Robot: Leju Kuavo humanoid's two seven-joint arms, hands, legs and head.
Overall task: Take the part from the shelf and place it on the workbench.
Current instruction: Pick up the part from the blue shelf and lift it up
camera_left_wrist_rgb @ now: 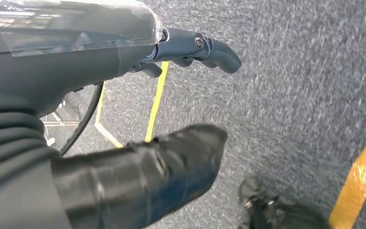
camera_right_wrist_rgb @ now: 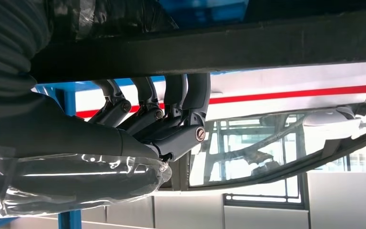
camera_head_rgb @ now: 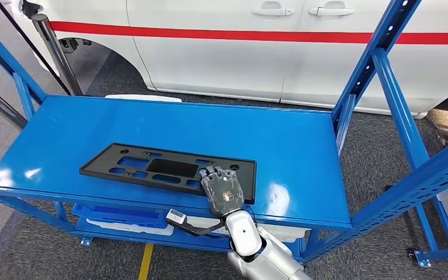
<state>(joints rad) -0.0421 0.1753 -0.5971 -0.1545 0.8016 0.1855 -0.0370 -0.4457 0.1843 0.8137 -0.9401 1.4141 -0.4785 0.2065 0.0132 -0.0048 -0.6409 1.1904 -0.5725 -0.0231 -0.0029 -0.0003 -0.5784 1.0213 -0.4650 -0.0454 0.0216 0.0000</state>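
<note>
Grasping is underway: I am closing my right hand [camera_head_rgb: 224,189] over the near edge of the black panel [camera_head_rgb: 151,165] lying flat on the blue shelf [camera_head_rgb: 303,146]; fingers [camera_right_wrist_rgb: 190,95] are curling over it. Left hand [camera_left_wrist_rgb: 124,62] is hanging empty, fingers apart. Next I judge lifting calls for a firm, level hold.

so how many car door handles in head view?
2: left door handle and right door handle, side by side on the white car behind the blue shelf, at the picture's top. More may sit outside the frame.

Vehicle workshop: white car [camera_head_rgb: 280,41] with red stripe, blue steel shelf [camera_head_rgb: 303,146], yellow floor lines [camera_left_wrist_rgb: 155,105].
</note>
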